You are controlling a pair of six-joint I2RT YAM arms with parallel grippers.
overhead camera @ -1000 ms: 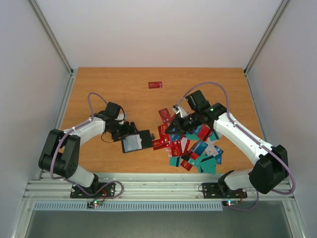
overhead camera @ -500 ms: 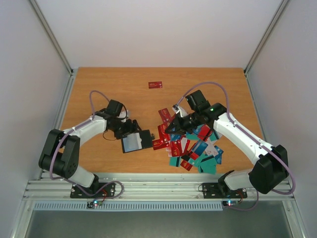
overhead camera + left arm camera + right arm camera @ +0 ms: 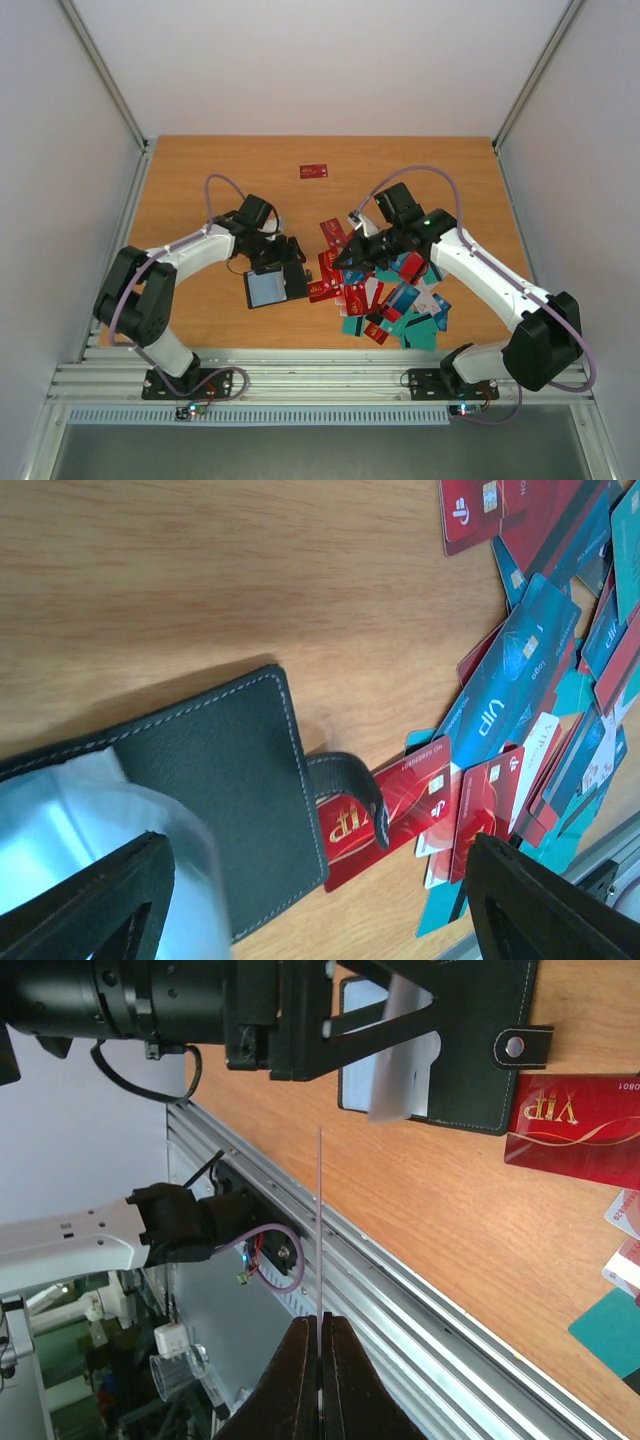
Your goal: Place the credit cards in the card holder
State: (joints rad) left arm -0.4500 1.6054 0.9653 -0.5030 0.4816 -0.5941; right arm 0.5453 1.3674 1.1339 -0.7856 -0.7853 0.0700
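One red card (image 3: 314,171) lies alone near the table's (image 3: 210,170) far edge.

The black card holder (image 3: 275,285) lies open on the counter (image 3: 200,180), its snap strap (image 3: 345,790) over a red VIP card (image 3: 400,800). The credit cards (image 3: 390,290) sprawl overlapping just beside it. A lone red card (image 3: 314,171) lies well apart, and a thin card (image 3: 320,1220) stands pinched edge-on in the right end effector (image 3: 320,1322).
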